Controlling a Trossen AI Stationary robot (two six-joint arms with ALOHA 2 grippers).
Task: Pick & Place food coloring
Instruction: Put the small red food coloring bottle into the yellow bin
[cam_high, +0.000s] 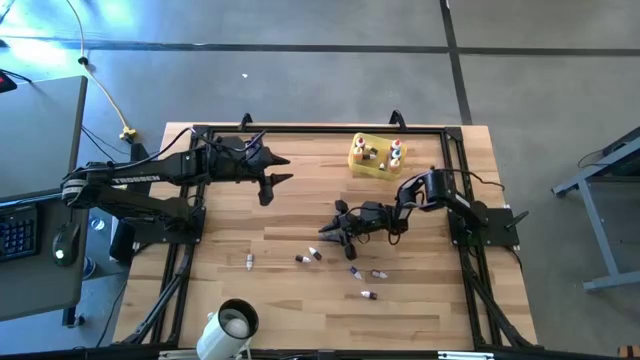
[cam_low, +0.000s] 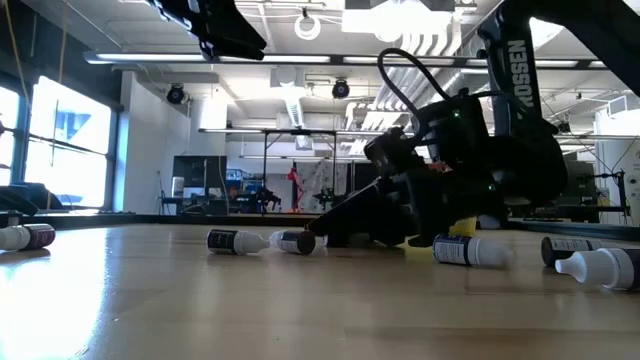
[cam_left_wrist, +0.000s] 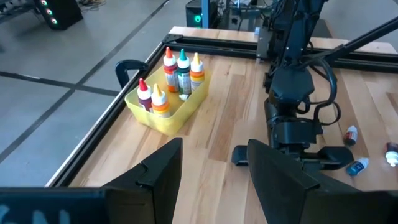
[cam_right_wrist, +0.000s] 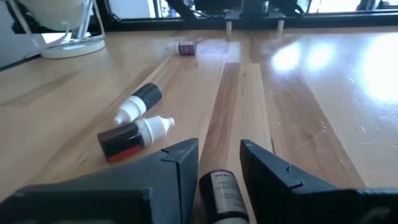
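Several tiny food coloring bottles lie on their sides on the wooden table (cam_high: 250, 262) (cam_high: 367, 295). Several more stand upright in the yellow tray (cam_high: 375, 157) (cam_left_wrist: 163, 118) near the far edge. My right gripper (cam_high: 335, 232) (cam_right_wrist: 219, 163) is down at table height in the middle of the table, shut on one lying bottle (cam_right_wrist: 221, 190). Two more bottles (cam_right_wrist: 138, 102) (cam_right_wrist: 134, 138) lie just ahead of it. My left gripper (cam_high: 276, 172) (cam_left_wrist: 216, 149) hangs open, high above the far left part of the table. My right gripper pinches a lying food coloring bottle by its labelled body (cam_right_wrist: 219, 182) between the two fingers (cam_right_wrist: 183, 163). The fingers come in nearly level from the table's right and lie along the bottle. The bottle rests on the table.
A white lamp-like object stands at the near edge, left of centre. A black frame (cam_high: 320, 130) runs around the table top. Loose bottles (cam_high: 308, 257) (cam_high: 366, 272) lie scattered near the right gripper. Bare wood stretches toward the left side.
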